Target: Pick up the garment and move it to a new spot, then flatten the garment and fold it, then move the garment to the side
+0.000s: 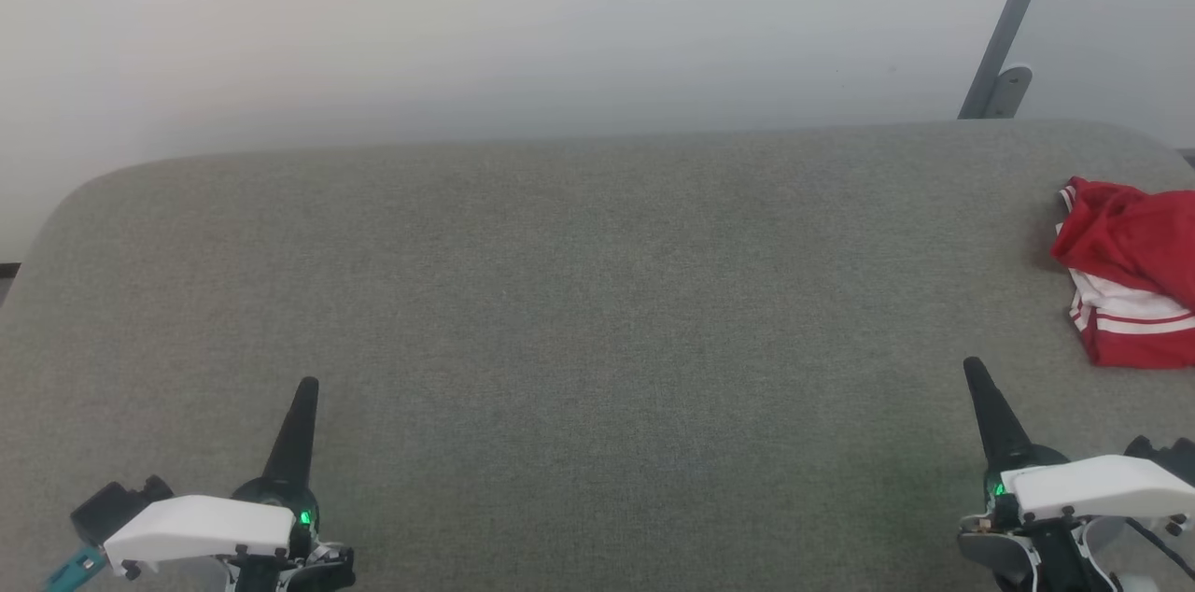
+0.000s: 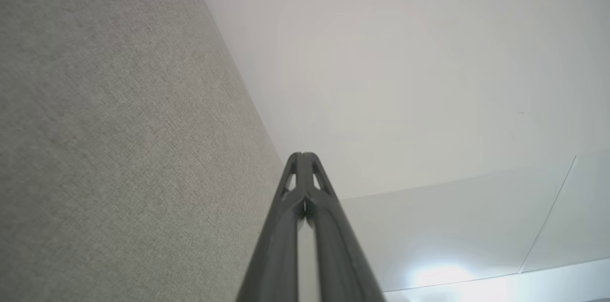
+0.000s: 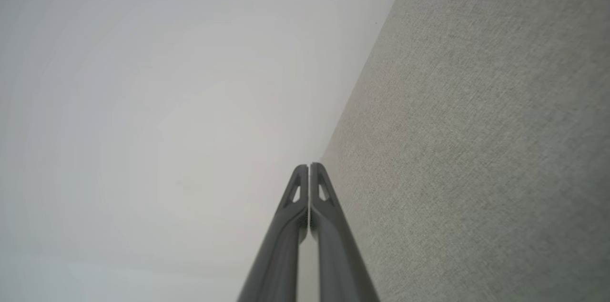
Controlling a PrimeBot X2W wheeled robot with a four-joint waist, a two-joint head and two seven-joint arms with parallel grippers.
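grey woven surface (image 1: 579, 312) spread wide across the near ground, rounded at its far corners. at the lower left, left fingers (image 1: 299, 424) pressed together tip to tip, gripping nothing, pointing straight away over the cloth. at the lower right, right fingers (image 1: 990, 410) likewise closed on nothing, leaning slightly inward. further out and off to the right of those, well apart from their tips, red shirt (image 1: 1134, 274) lying in a compact heap at the right edge of the surface, partly cut off by the edge of the head view, so full extent impossible to tell. long axis of what shows running near to far along that edge: white striped sleeve cloth at the near end, bunched red cloth at the far end. by far nearer the right arm; a whole width of surface away from the left. equally fitting a shirt waiting to be picked up and one already put aside at the end, though looking more rumpled than squared. beyond it all, pale bare wall (image 1: 467, 32) and a slanted grey metal strut (image 1: 1013, 22) at the upper right.
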